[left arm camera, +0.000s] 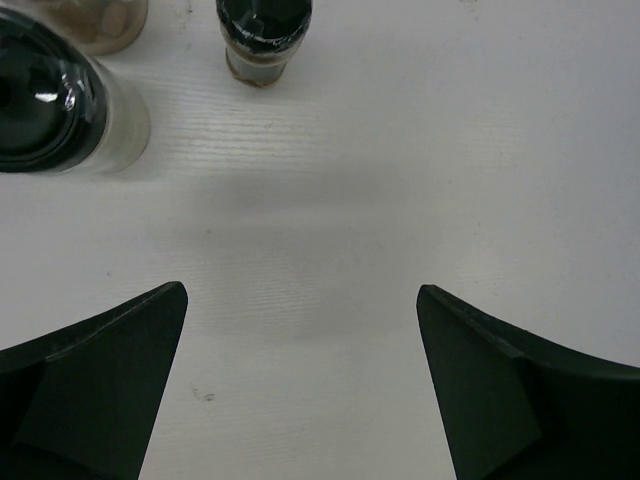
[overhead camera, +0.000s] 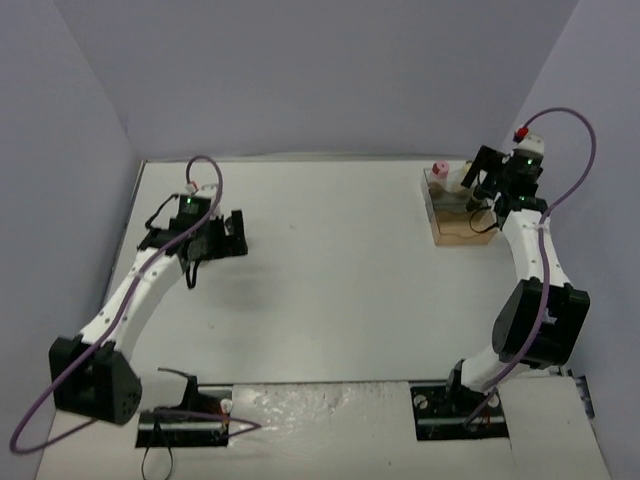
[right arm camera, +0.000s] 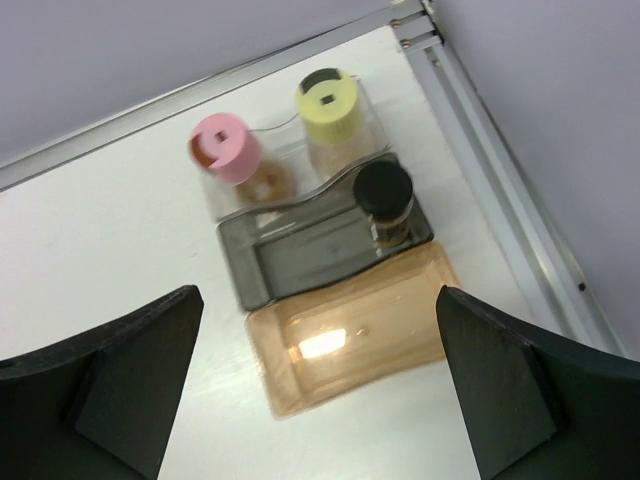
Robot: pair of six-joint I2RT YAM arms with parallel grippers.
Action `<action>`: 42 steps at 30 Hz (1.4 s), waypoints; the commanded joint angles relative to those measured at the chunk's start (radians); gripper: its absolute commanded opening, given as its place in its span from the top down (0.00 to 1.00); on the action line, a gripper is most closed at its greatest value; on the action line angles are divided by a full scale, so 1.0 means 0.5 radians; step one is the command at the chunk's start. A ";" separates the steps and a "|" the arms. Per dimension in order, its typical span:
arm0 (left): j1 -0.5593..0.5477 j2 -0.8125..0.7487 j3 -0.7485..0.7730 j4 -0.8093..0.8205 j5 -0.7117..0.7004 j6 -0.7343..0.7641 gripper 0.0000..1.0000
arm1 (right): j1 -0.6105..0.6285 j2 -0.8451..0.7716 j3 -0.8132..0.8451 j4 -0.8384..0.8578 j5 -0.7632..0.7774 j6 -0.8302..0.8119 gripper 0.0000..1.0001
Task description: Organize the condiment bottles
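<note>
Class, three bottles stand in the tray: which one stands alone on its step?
The black-capped bottle, on the tray's middle step; the pink-capped bottle and yellow-capped bottle share the step behind.

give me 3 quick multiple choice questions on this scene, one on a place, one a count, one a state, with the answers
1. Where in the tray does the black-capped bottle stand?
A. on the grey middle step
B. on the amber front step
C. in the back row

2. How many bottles does the tray hold?
A. one
B. three
C. five

3. How do the fingers of the left gripper stand?
A. shut on a bottle
B. open, holding nothing
C. shut and empty

Answers:
1 A: it stands on the grey step, in front of the yellow-capped bottle.
2 B: the pink-capped bottle, the yellow-capped one and the black-capped one.
3 B: bare table shows between the spread fingers.
</note>
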 commanded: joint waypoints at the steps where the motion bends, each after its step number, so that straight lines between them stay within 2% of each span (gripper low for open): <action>1: -0.076 0.206 0.316 0.085 -0.104 -0.026 0.03 | 0.011 -0.515 -0.274 0.075 -0.298 0.190 0.00; 8: -0.090 0.672 0.722 -0.022 -0.357 -0.043 0.07 | 0.059 -0.975 -0.766 0.393 -0.491 0.437 0.00; 18: -0.043 1.075 0.987 -0.063 -0.499 -0.100 0.14 | 0.198 -1.050 -0.897 0.391 -0.553 0.398 0.00; 24: -0.033 1.197 1.024 -0.020 -0.440 -0.071 0.32 | 0.254 -1.070 -0.923 0.383 -0.549 0.369 0.00; 26: -0.036 1.221 1.033 -0.017 -0.392 -0.062 0.42 | 0.272 -1.076 -0.923 0.383 -0.540 0.354 0.00; 30: -0.071 1.231 1.027 0.010 -0.326 -0.032 0.69 | 0.284 -1.070 -0.914 0.386 -0.543 0.344 0.00; 31: -0.095 1.231 1.028 0.017 -0.317 -0.015 0.72 | 0.288 -1.069 -0.917 0.387 -0.546 0.341 0.00; 35: -0.209 1.228 1.039 0.029 -0.256 0.017 0.80 | 0.315 -1.076 -0.924 0.386 -0.546 0.320 0.00; 42: -0.585 1.261 1.119 0.035 -0.130 -0.010 0.81 | 0.392 -1.093 -0.930 0.375 -0.537 0.268 0.00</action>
